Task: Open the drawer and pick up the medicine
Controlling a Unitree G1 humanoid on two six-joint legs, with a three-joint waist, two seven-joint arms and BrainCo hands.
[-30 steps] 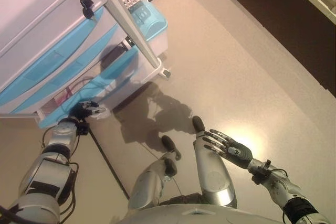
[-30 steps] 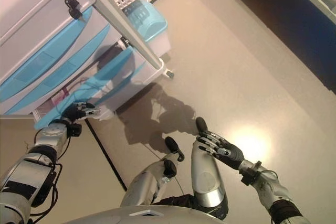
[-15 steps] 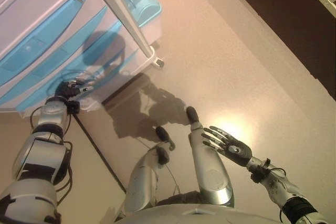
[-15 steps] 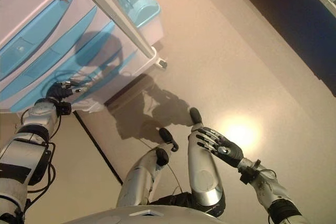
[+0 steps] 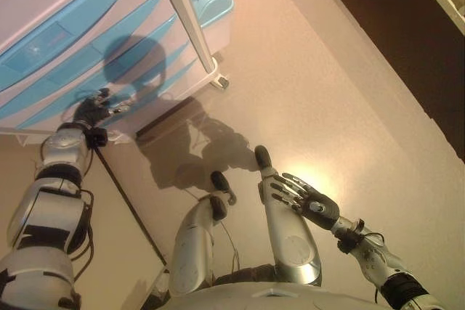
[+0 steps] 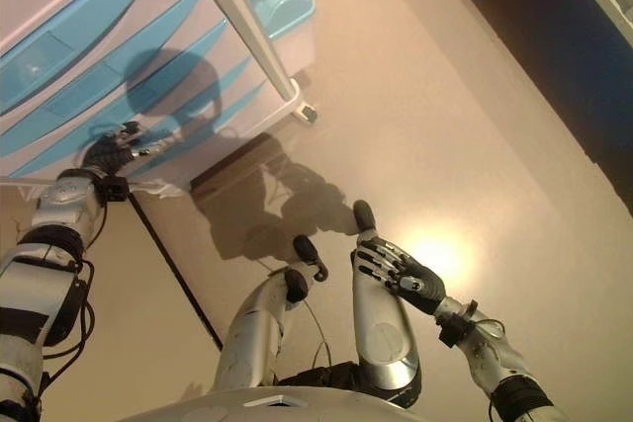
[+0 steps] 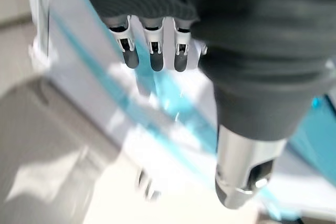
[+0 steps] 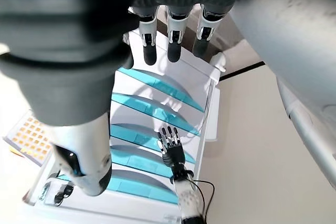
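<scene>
Left hand (image 5: 93,109) has crept along the cart (image 5: 94,49) front, flat and spread on a middle blue drawer (image 8: 152,139) edge, gripping nothing. Drawers look shut, no medicine showing. Right hand (image 5: 305,197) hangs relaxed over wide bare floor (image 5: 327,107).

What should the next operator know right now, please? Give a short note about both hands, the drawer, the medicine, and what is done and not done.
Left hand: open, fingers straight, at the front of a middle blue drawer of the white cart. I cannot tell if it touches the drawer.
Right hand: open, idle, low above the floor, away from the cart.
Drawers: all look shut; no gap is visible in the eye views or the right wrist view.
Medicine: not visible in any view, and neither hand holds anything.
Done: the left hand has reached the cart.
Left: draw the left hand back from the drawer, now pushed shut.
</scene>
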